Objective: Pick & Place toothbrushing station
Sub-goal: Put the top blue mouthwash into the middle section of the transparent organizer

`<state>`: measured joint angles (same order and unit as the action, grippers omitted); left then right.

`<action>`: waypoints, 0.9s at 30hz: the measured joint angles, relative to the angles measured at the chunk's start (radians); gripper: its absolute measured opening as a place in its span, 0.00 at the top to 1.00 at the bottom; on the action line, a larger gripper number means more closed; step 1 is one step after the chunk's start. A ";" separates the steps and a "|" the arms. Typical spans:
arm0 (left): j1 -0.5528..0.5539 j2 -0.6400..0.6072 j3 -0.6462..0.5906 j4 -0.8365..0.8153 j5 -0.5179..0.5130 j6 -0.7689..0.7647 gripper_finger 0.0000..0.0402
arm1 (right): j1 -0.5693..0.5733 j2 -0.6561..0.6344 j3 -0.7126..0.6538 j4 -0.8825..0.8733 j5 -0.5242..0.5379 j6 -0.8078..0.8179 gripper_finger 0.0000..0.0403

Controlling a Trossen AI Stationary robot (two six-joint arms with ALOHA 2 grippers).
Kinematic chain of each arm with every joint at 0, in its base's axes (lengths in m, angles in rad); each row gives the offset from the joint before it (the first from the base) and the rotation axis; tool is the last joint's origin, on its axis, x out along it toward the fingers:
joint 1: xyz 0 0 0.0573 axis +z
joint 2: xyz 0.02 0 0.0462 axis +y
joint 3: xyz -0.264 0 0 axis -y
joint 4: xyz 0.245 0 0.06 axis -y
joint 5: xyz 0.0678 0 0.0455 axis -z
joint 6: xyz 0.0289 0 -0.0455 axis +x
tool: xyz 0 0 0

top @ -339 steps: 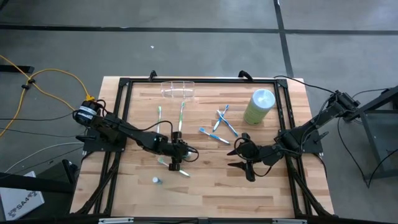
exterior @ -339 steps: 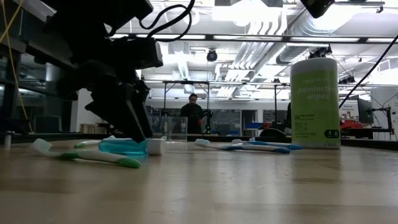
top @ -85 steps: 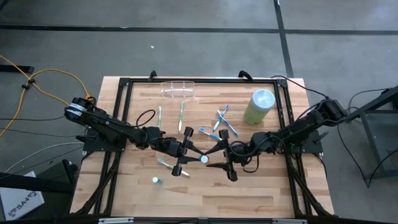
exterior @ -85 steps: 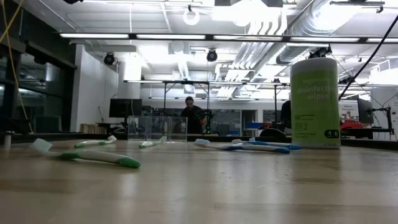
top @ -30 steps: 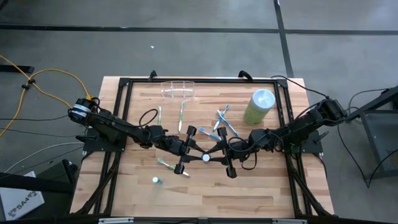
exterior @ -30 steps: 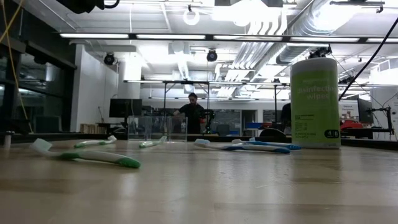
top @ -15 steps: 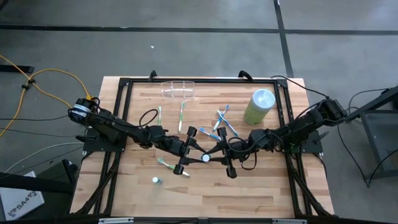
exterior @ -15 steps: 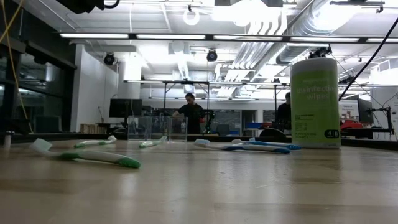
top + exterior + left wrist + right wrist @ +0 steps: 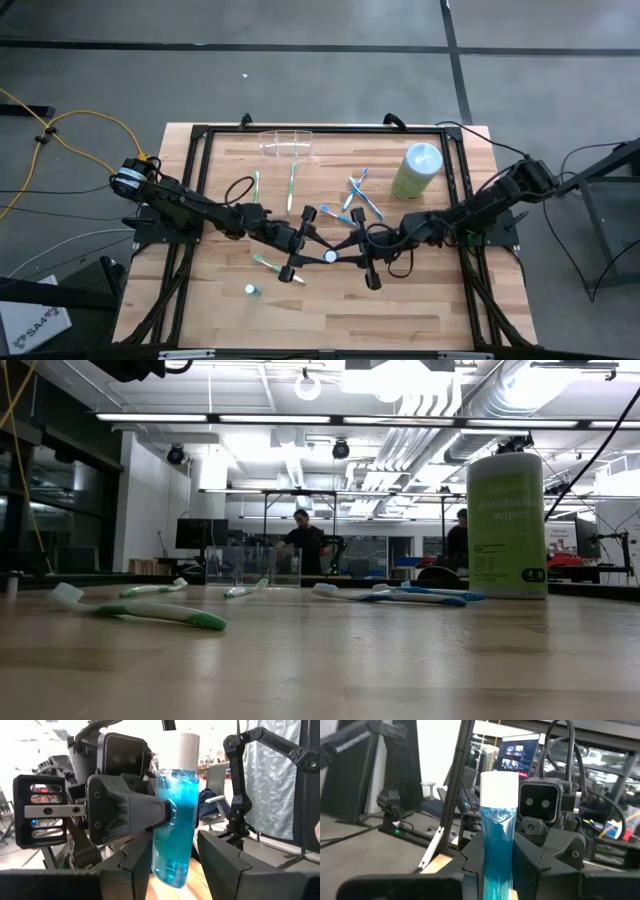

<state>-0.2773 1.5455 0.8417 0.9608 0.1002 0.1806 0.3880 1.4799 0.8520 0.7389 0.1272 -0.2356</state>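
A clear bottle of blue liquid with a white cap (image 9: 328,256) hangs upright over the middle of the table, between my two grippers. My right gripper (image 9: 497,867) is shut on it, coming from the table's right. My left gripper (image 9: 175,872) is open, with a finger on either side of the bottle's lower part (image 9: 170,865). The toothbrushing station (image 9: 287,143), a clear low holder, stands on its base at the far edge, apart from both arms. My right gripper pinches the bottle's body (image 9: 497,845) below the shoulder between its two fingers (image 9: 472,862). The fingers come level from the table's right side and lie across the bottle. The bottle stands upright, cap up, lifted clear of the table.
Green toothbrushes (image 9: 292,185) lie left of centre and one (image 9: 140,610) near the front. Blue ones (image 9: 357,197) lie crossed right of centre. A light green wipes canister (image 9: 417,170) stands at the far right. A small blue bottle with a white cap (image 9: 250,290) stands near the front left.
My left gripper has closed a little and still has its fingers around the bottle, which is now upright in my right gripper above the table. Both arms have risen and moved.
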 joint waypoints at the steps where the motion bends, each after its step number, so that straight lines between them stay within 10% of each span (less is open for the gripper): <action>1: 0.000 0.000 0.000 -0.010 -0.001 -0.002 0.62 | 0.007 0.000 0.000 -0.009 0.012 0.000 0.86; 27: -0.015 -0.002 0.002 -0.115 -0.062 -0.017 0.62 | 0.148 0.002 -0.004 -0.088 0.328 -0.022 0.86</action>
<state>-0.2924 1.5436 0.8440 0.8459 0.0383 0.1635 0.5358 1.4822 0.8482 0.6513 0.4556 -0.2573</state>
